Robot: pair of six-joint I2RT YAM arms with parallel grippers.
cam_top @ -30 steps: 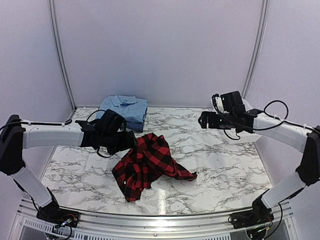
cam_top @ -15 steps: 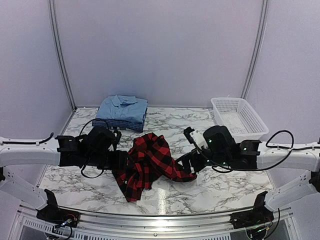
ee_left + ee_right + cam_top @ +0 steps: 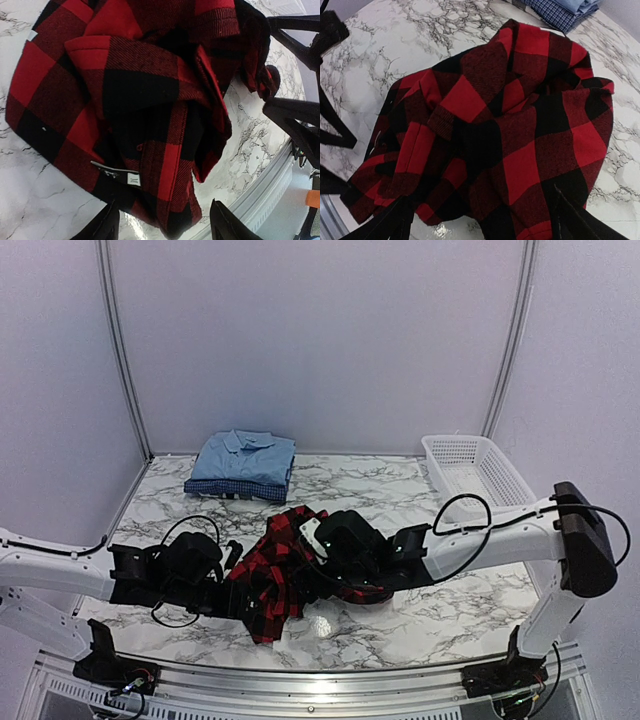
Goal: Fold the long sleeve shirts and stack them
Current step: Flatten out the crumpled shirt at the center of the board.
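Note:
The red-and-black plaid shirt (image 3: 285,565) lies crumpled on the marble table near the front middle; no white letters show. My left gripper (image 3: 238,582) is low at its left edge, open, with the shirt's hem and label between its fingertips in the left wrist view (image 3: 165,227). My right gripper (image 3: 310,568) is low over the shirt's right part, open, fingers astride the cloth (image 3: 480,225). The plaid shirt fills both wrist views (image 3: 135,100) (image 3: 495,125). The light blue collared shirt (image 3: 245,453) lies folded on the dark blue checked shirt (image 3: 238,488) at the back left.
A white mesh basket (image 3: 478,475) stands at the back right. The table's metal front rail (image 3: 320,680) runs just behind the arms' bases. The folded stack shows at the top of the right wrist view (image 3: 565,11).
Both arms came down, the right one inward onto the plaid shirt. The right arm swung from the back right to the shirt's right side; the left gripper slid to its left edge.

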